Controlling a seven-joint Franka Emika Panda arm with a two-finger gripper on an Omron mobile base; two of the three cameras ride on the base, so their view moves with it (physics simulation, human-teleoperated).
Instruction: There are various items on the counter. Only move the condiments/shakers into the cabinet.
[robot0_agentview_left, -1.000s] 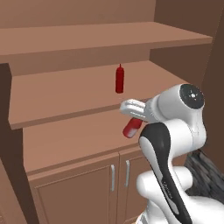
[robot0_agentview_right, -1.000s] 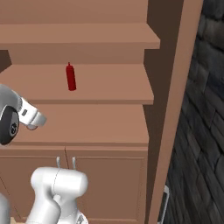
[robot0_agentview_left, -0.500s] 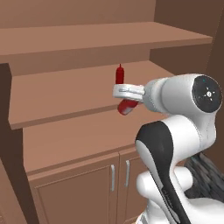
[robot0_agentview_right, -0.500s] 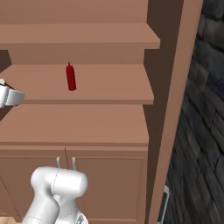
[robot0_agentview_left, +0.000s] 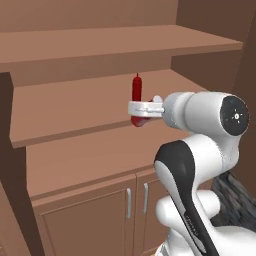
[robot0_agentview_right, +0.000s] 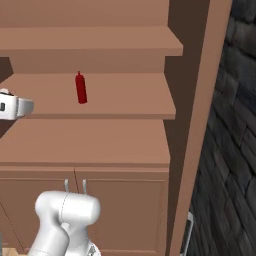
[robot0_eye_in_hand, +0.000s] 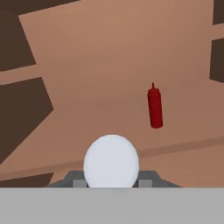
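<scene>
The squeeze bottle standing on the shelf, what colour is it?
Plain dark red, nozzle included. The squeeze bottle shows best in the hand view.

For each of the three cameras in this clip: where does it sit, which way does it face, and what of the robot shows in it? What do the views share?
Left base view: behind the arm on its left, facing the cabinet; the white arm rises at lower right, its pincer shut on a red bottle.
Right base view: behind on the right, facing the same shelves; the robot's body shows at lower left.
Hand view: on the hand, looking along the pincer at a shelf.
Shared: the squeeze bottle standing on a shelf appears in all three.
</scene>
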